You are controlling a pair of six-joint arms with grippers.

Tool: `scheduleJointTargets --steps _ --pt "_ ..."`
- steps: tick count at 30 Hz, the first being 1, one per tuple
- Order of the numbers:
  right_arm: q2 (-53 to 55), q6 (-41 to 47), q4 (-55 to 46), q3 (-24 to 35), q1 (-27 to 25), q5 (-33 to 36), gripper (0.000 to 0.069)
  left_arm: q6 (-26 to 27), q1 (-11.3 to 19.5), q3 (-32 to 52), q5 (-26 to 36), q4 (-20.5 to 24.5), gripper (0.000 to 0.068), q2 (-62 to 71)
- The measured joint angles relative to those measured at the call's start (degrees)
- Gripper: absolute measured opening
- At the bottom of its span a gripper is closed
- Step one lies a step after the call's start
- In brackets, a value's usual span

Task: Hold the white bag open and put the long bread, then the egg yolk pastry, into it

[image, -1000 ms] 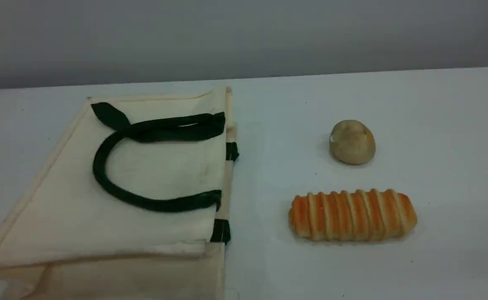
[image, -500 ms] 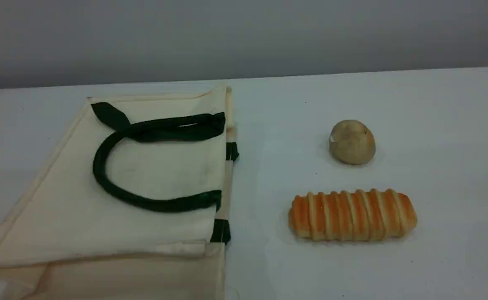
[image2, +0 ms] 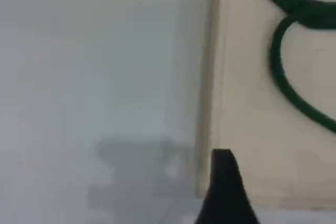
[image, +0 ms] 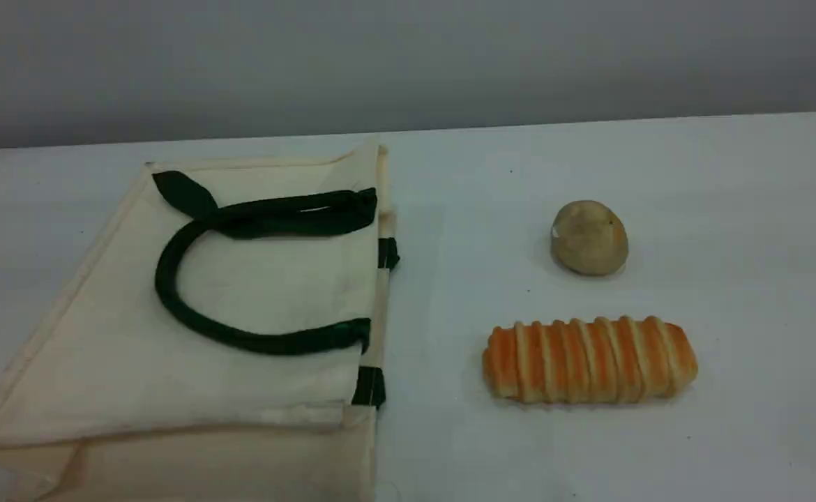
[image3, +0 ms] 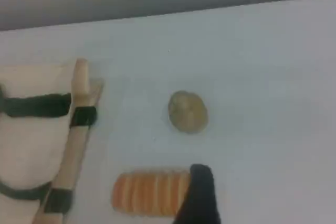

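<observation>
The white bag (image: 254, 293) lies flat on the left of the table, its mouth edge facing right and its dark green handles (image: 171, 307) folded onto the top panel. The long bread (image: 589, 360) rests to the right of the bag, and the egg yolk pastry (image: 589, 238) sits just behind it. Neither arm shows in the scene view. One dark fingertip (image2: 224, 182) of my left gripper hovers over the bag's edge (image2: 215, 77). A fingertip (image3: 199, 192) of my right gripper hangs above the long bread's (image3: 147, 191) right end, with the pastry (image3: 187, 110) beyond. Nothing is held.
The white table (image: 729, 209) ends at a far edge against a grey wall (image: 408, 63). The bag's near end runs off the bottom of the scene view.
</observation>
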Motion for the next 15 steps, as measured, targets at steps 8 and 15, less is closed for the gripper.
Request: scheduleJointTargets --steps 8,15 --pt "9.0 -1.4 0.0 -4.5 0.0 -0.3 0.0549 0.1 0.0 -0.6 -7.5 -1.8 0.0442 13.1" --pt "15.3 -1.5 0.0 -9.3 0.0 -0.1 0.0549 0.4 -0.1 -0.7 -15.3 -3.3 0.0442 25.6"
